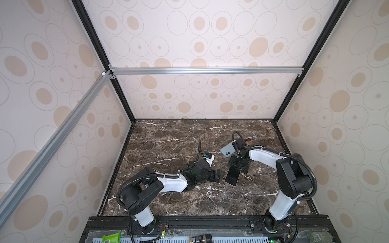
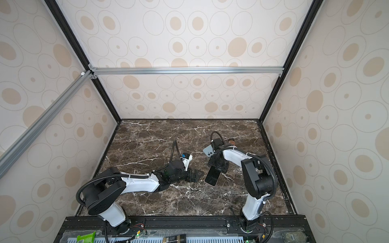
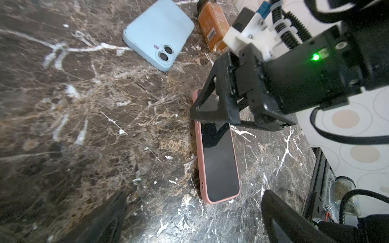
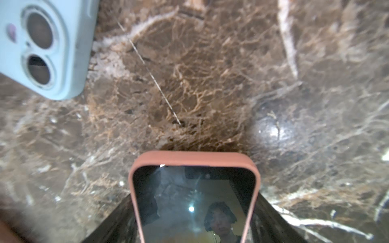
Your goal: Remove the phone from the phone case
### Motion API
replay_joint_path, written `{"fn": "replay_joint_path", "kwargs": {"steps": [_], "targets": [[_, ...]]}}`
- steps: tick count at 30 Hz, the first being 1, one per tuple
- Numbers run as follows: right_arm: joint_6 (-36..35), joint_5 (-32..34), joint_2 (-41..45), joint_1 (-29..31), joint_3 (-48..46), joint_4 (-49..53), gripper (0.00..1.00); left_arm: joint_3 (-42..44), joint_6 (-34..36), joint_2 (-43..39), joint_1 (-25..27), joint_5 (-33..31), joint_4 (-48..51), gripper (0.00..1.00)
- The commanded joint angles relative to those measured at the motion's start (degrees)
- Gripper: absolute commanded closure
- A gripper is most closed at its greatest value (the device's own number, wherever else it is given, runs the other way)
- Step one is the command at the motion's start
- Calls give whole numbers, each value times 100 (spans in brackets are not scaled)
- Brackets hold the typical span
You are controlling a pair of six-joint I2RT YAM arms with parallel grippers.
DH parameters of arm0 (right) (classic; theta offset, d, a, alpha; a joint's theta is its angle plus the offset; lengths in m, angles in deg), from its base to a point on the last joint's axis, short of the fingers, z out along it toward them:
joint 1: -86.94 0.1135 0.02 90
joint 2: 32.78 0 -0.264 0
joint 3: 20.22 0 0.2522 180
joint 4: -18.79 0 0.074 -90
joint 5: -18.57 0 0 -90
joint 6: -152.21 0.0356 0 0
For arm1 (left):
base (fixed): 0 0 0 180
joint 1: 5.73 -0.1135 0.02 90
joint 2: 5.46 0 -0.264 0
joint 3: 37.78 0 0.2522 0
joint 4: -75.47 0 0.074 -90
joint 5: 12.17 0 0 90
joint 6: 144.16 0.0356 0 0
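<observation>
Marble, brown with white veins, makes up the table [image 1: 168, 136]. In both top views the phone [image 1: 232, 175] lies flat on it, screen up, right of centre. It sits in its pink case [image 2: 211, 184]. The right gripper [image 1: 237, 166] is down over the phone's far end. The left gripper [image 1: 217, 175] hovers just beside the phone's left edge, jaws spread wide and empty. A blue phone [image 1: 227, 149] lies back up just beyond the right gripper, with an orange bottle [image 1: 248, 141] near it.

From the left wrist, the left gripper's fingers [image 3: 105, 221] stand far apart at the phone's near end. The right gripper [image 3: 214, 117] straddles the other end of the case [image 3: 199, 147].

From the right wrist, the dark screen [image 4: 193, 199] sits inside the pink rim, with a gripper finger [image 4: 117, 223] on either side. I cannot tell whether those jaws are pressing on the case.
</observation>
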Motion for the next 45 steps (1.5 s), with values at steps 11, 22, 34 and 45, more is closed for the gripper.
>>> {"fn": "replay_joint_path", "kwargs": {"steps": [11,22,34,45], "targets": [[-320,-1659,821,-778,-1444,-1162,24,-466,-904,815,357,741,-663,5],[143,-2047,1191,-1056,-1991,-1797,26,-551,-1416,1276,401,1146,-1316,31],[501,-2303,1268,-1145,-2221,-1950,28,-708,-1363,1485,418,1091,-1352,56],[496,-2200,1421,-1142,-2227,-1779,29,-908,-993,1500,427,1017,-1114,91]]}}
